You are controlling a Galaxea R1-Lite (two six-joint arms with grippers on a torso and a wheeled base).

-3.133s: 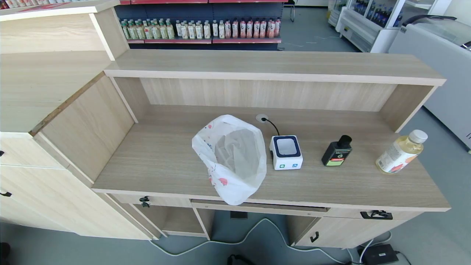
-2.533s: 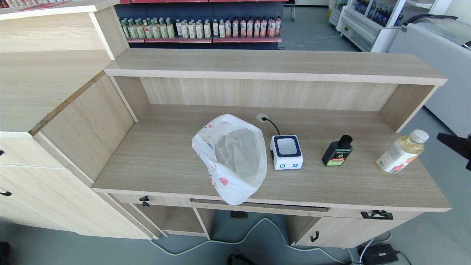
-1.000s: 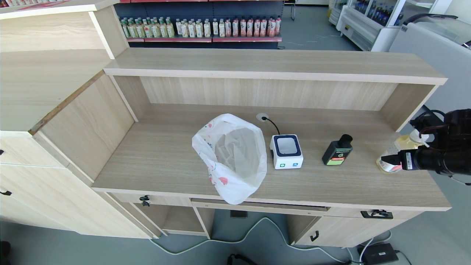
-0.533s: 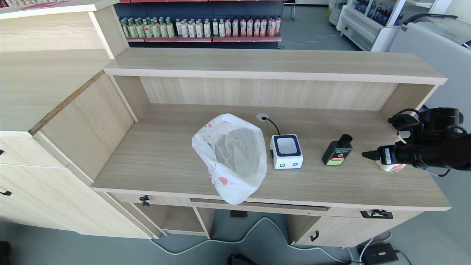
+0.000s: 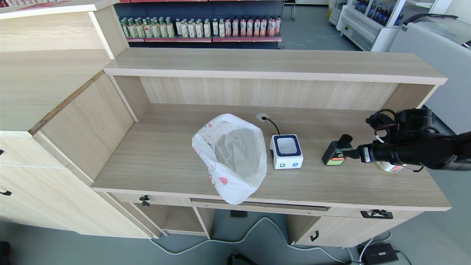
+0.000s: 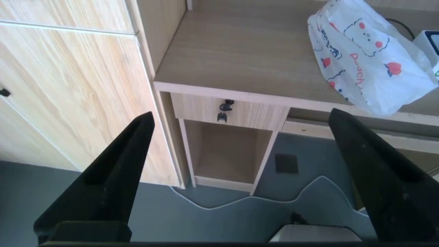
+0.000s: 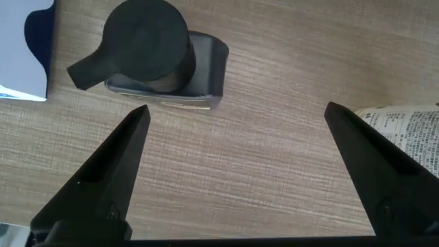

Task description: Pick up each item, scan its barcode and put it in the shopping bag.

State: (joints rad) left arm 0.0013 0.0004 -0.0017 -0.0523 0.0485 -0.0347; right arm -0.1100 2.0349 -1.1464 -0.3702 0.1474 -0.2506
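While spread wide apart, right gripper hangs just beside black bottle on counter. Left gripper also spread open, high before counter front.

A shop: a wooden checkout counter carries a barcode scanner, with a shelf of bottled drinks and glass-fronted drinks fridges behind.

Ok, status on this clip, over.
Right gripper open, above the counter beside the black bottle, not gripping. Left gripper open, high off the counter's front. Shopping bag empty. Nothing in the way.
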